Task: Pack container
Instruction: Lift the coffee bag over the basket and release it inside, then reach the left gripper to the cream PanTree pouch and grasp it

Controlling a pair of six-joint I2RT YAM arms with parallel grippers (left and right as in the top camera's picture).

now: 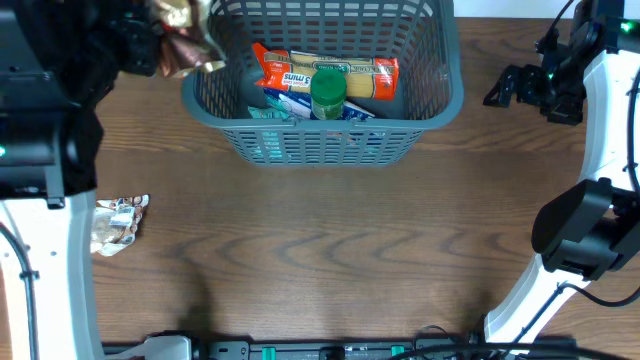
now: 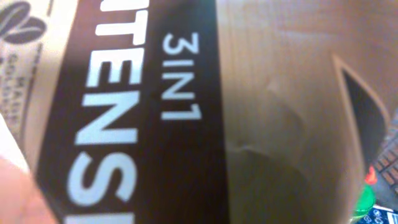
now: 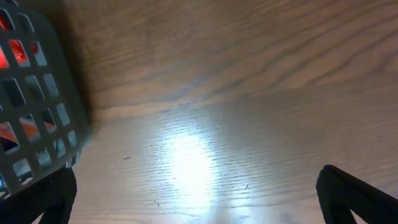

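1. Brown wood-grain table [image 1: 330, 250] fills the overhead view, and the container [image 1: 320, 140] sits at its far edge, about midway across. It is a grey slotted basket, standing upright with its open top facing the camera.
2. Inside it goes a red-and-orange packet [image 1: 325, 72], lying crosswise over the other contents.
3. On top of that packet rests a green-capped bottle [image 1: 328, 92], cap facing up.
4. Under both, a blue-and-white packet [image 1: 290, 106] shows against the near wall.
5. Out to the container's left rim now: the left gripper [image 1: 160, 45] is clamped on a crinkled gold-brown sachet [image 1: 185, 40], which hangs right at that rim's outer edge. Whether the sachet touches the rim cannot be told.
6. From the left wrist camera that sachet [image 2: 186, 124] blocks nearly the whole view, with a dark band, white lettering reading "3IN1" and tan foil beside it. The fingers themselves are hidden.
7. Further out on the left, near the arm's white base, a silvery crumpled wrapper [image 1: 120, 222] lies flat on the wood, well apart from the container.
8. Over on the right, the right gripper [image 1: 503, 88] hangs beside the container's right wall, jaws spread wide with nothing between them.
9. Its wrist camera confirms it: both dark fingertips [image 3: 354, 193] stand far apart over bare wood, with the container's lattice corner [image 3: 37, 93] at the left edge.
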